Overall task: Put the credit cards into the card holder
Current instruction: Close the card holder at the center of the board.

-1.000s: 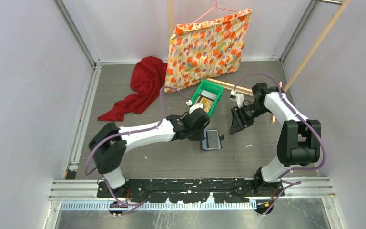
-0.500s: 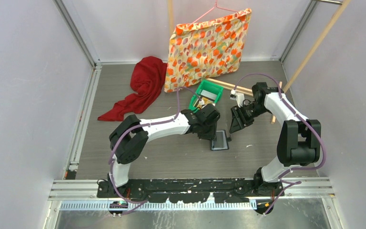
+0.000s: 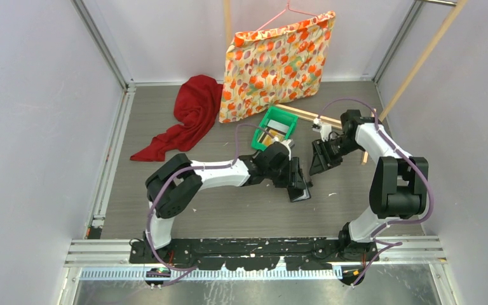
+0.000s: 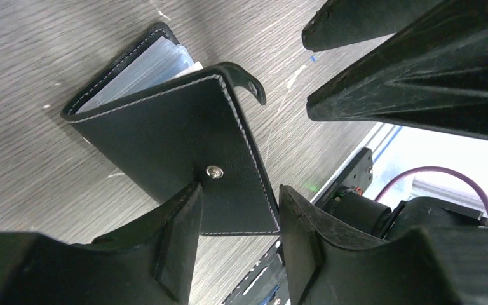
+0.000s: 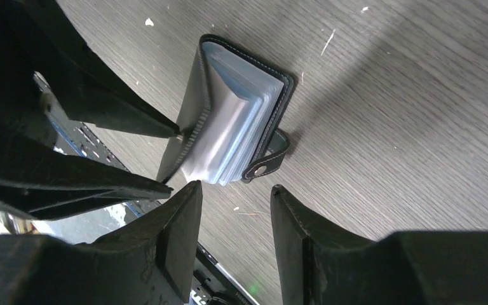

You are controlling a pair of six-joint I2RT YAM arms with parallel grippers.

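Observation:
The black card holder (image 3: 299,188) lies on the table, half open, with one cover raised. In the left wrist view its cover with the snap stud (image 4: 178,140) lies just beyond my open left gripper (image 4: 238,206). In the right wrist view its shiny pocket pages (image 5: 238,136) fan out, and a left fingertip (image 5: 165,130) touches the raised cover. My right gripper (image 5: 234,197) is open and empty, just above the holder's snap tab (image 5: 264,168). The credit cards (image 3: 268,135) lie in the green tray, one of them yellow-gold.
The green plastic tray (image 3: 284,116) stands behind the left gripper. A red cloth (image 3: 190,114) lies at the back left. A flowered cloth (image 3: 273,63) hangs on a hanger at the back. Wooden sticks (image 3: 311,114) lie by the right arm.
My left gripper has moved right, and the card holder has shifted right with it, from lying flat open to half folded with one cover raised. The right gripper stayed nearly in place.

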